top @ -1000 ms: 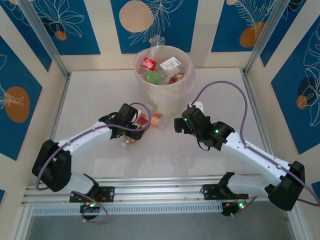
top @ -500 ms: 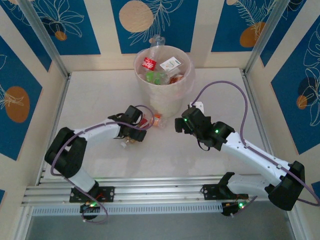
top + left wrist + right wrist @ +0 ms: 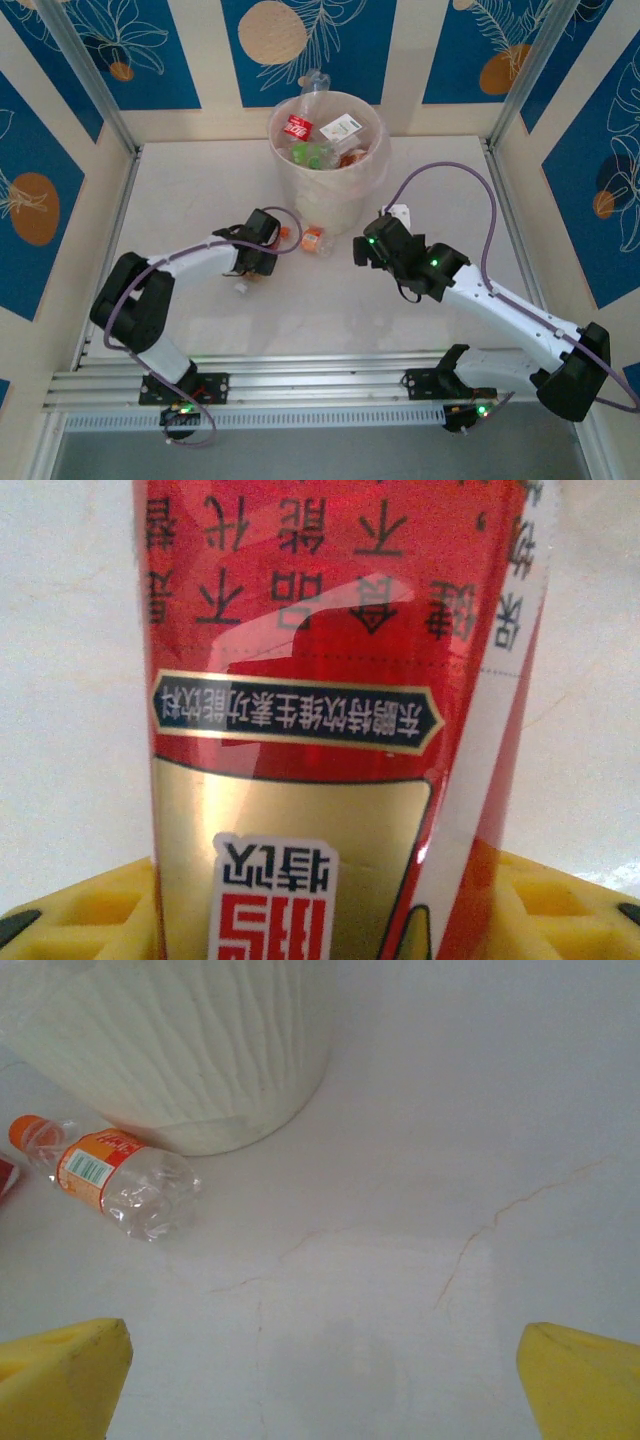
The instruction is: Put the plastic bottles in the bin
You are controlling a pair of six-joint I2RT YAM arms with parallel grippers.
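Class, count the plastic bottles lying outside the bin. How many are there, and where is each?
2. An orange-labelled bottle lies beside the bin's base; a red-labelled bottle sits between the left gripper's fingers. The left arm may hide others.

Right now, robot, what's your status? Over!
Left gripper clamped on red-labelled plastic bottle. Right gripper open, empty. Orange-capped clear plastic bottle lying beside round cream-white bin. No obstacle seen.

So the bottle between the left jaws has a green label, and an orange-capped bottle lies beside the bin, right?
No: the label on the bottle between the left jaws is red and gold, not green, as the left wrist view shows. The orange-capped bottle does lie beside the bin.
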